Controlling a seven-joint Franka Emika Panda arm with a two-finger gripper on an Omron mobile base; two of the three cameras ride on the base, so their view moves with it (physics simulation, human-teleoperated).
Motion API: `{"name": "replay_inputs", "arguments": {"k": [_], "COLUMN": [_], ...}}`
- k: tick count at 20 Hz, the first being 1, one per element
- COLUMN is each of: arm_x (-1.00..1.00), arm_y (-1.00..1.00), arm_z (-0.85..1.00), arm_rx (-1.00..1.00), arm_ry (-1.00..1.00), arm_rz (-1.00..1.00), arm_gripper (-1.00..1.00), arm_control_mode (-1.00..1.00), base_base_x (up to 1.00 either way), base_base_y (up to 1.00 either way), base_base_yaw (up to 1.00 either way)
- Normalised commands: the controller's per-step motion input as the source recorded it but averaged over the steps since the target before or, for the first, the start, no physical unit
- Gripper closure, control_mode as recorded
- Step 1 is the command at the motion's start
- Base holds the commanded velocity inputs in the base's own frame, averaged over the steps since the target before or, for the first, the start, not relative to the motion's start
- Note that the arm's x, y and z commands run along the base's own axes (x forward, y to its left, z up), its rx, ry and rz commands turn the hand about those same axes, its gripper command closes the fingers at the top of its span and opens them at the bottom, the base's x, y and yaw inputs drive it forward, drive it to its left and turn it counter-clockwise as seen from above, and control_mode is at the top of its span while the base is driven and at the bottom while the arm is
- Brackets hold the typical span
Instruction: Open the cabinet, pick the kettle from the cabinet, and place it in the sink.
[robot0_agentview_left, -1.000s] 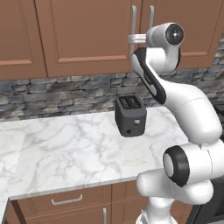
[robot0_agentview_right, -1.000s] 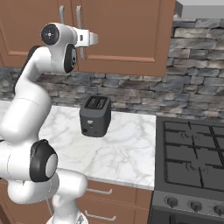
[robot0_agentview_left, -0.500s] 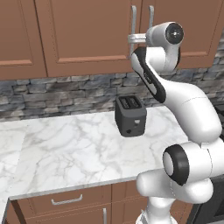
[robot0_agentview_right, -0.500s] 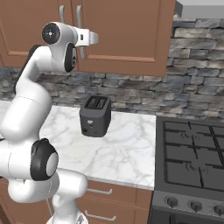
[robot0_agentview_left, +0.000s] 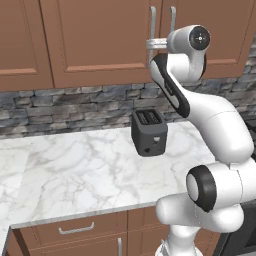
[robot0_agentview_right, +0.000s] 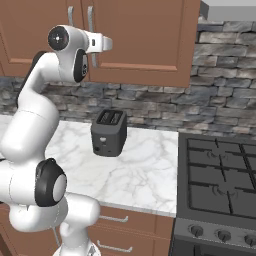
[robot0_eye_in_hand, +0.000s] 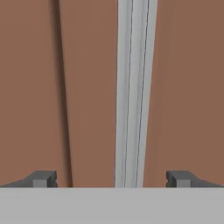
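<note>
gripper (robot0_eye_in_hand: 112, 179) spread wide, lined up on a cabinet handle (robot0_eye_in_hand: 131, 96), nothing grasped

near to far: almost no change in the last second, i'm parked at the handle, so the closed cabinet (robot0_agentview_left: 100, 40) is next. one toaster (robot0_agentview_left: 149, 131), two handles, two doors. kettle can't be seen behind the doors.

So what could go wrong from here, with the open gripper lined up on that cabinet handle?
The gripper is open, and the silver handle sits right of centre between the fingertips, so closing could land unevenly or slip. The door seam lies close by on the left, and a second handle hangs beside this one on the cabinet; a sideways drift might catch the wrong door. The toaster stands below, so a lowered arm could hit it.
</note>
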Motion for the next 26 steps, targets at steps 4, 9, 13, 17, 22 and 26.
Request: {"name": "replay_inputs", "arguments": {"k": [4, 9, 13, 17, 22, 26], "arm_x": [0.36, 0.21, 0.0, -0.18, -0.3, -0.43], "arm_y": [0.0, 0.0, 0.0, 0.0, -0.04, -0.12], "arm_z": [-0.14, -0.14, -0.12, -0.12, -0.07, -0.01], "arm_rx": [0.06, 0.09, 0.11, 0.11, 0.03, 0.0], "arm_ry": [0.0, 0.0, 0.0, -0.04, 0.0, 0.0], "arm_rz": [0.0, 0.0, 0.02, 0.09, 0.1, 0.12], "arm_gripper": [1.0, 1.0, 1.0, 1.0, 1.0, 1.0], "arm_control_mode": [-1.0, -1.0, -1.0, -1.0, -1.0, -1.0], "base_base_x": [0.0, 0.0, 0.0, 0.0, 0.0, 0.0], "base_base_y": [0.0, 0.0, 0.0, 0.0, 0.0, 0.0], "base_base_yaw": [0.0, 0.0, 0.0, 0.0, 0.0, 0.0]}}
